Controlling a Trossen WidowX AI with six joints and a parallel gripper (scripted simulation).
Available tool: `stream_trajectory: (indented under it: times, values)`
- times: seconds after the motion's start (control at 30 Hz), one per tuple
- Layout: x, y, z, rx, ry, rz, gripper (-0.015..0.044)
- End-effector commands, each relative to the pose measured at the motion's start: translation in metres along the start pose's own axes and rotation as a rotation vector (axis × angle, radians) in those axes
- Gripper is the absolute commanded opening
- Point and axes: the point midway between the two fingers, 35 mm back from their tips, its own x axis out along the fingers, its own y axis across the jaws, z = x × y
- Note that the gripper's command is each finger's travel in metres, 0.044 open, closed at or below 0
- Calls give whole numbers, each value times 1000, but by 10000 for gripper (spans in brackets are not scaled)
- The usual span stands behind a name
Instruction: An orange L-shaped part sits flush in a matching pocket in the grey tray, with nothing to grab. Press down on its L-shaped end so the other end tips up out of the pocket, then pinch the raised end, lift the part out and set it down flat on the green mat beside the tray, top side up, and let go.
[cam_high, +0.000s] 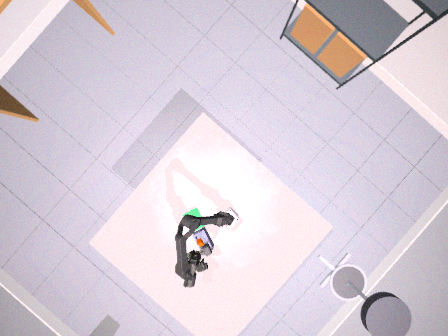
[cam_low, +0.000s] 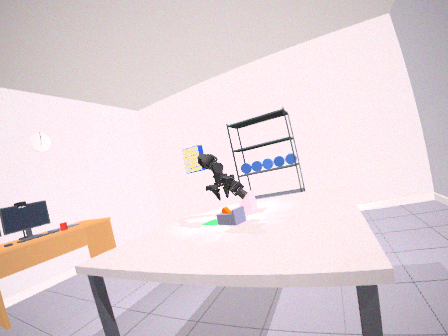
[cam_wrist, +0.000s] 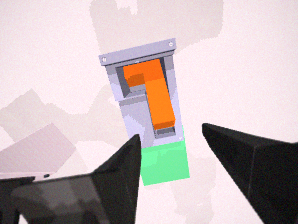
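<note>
- My fingers stand apart, holding nothing, high above the table (cam_low: 300, 240).
- Below, the orange part (cam_wrist: 152, 92) lies in the grey tray (cam_wrist: 137, 55), one end apparently tipped up for pinching.
- The green mat (cam_wrist: 165, 162) waits beside the tray.

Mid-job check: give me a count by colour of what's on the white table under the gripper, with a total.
Orange: 1, the orange L-shaped part, one end tipped up out of its pocket
Grey: 1, the grey pocketed tray
Green: 1, the green flat mat beside the tray
Total: 3
The open gripper above them holds nothing.
</note>
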Motion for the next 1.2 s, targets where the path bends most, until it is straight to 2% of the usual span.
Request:
stream_trajectory:
  times: [0.0, 0.2, 1.17]
  values:
    - [5, 1, -3, -39, 8, 0, 280]
    - [31, 1, -4, -39, 9, -1, 280]
    - [71, 0, -4, -39, 10, -2, 280]
